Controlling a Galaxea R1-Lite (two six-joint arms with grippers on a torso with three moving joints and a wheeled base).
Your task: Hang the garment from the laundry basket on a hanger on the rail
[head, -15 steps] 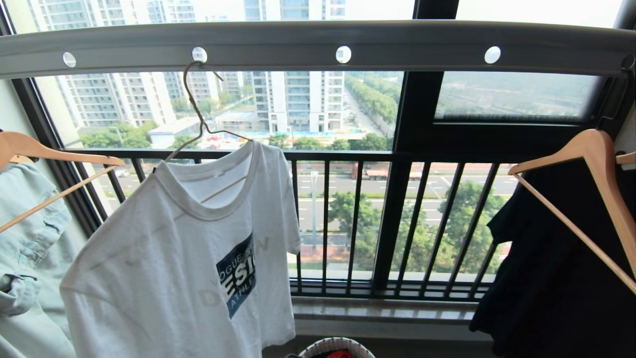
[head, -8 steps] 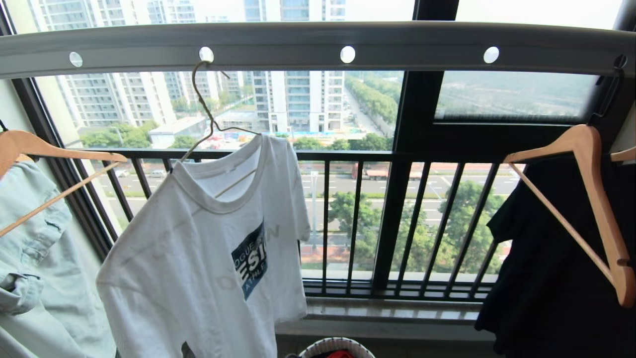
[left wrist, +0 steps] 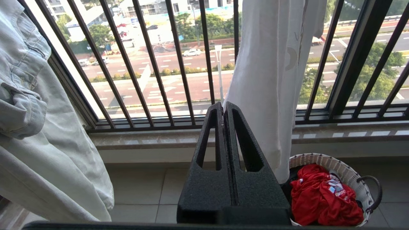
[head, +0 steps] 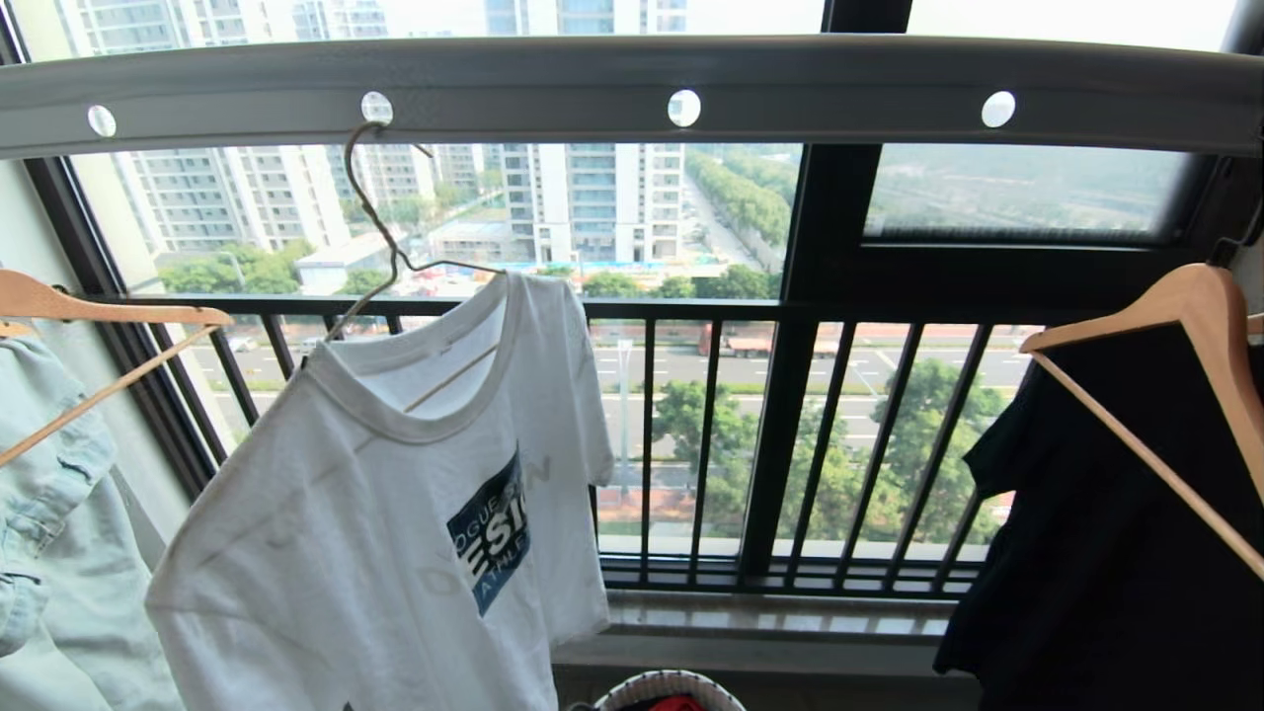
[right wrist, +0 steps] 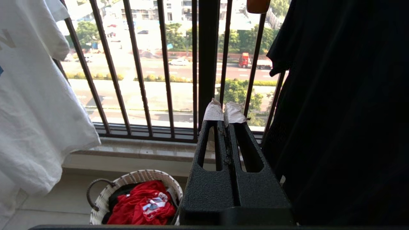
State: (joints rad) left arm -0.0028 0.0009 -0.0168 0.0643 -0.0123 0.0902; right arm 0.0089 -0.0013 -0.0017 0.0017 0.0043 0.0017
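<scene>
The garment (head: 395, 513), a white T-shirt with a dark blue chest graphic, hangs on the thin wire hanger (head: 380, 227). The hanger's hook sits in a round hole of the grey rail (head: 790, 84). The laundry basket (head: 671, 679) stands on the floor below, under the window, and holds a red cloth (left wrist: 322, 195). Neither gripper shows in the head view. My left gripper (left wrist: 223, 107) is shut and empty, low beside the T-shirt's hem (left wrist: 274, 80). My right gripper (right wrist: 224, 111) is shut and empty, its tips wrapped in white tape, between the basket (right wrist: 140, 175) and a black garment.
A pale denim garment (head: 49, 513) hangs on a wooden hanger (head: 109, 316) at the left. A black garment (head: 1116, 553) on another wooden hanger hangs at the right. The black railing (head: 691, 444) and a stone sill (head: 770, 617) close off the window.
The T-shirt on its wire hanger swung to the right and has swung back left. The rail and the wooden hangers shifted a little with it. Both grippers' state is unchanged.
</scene>
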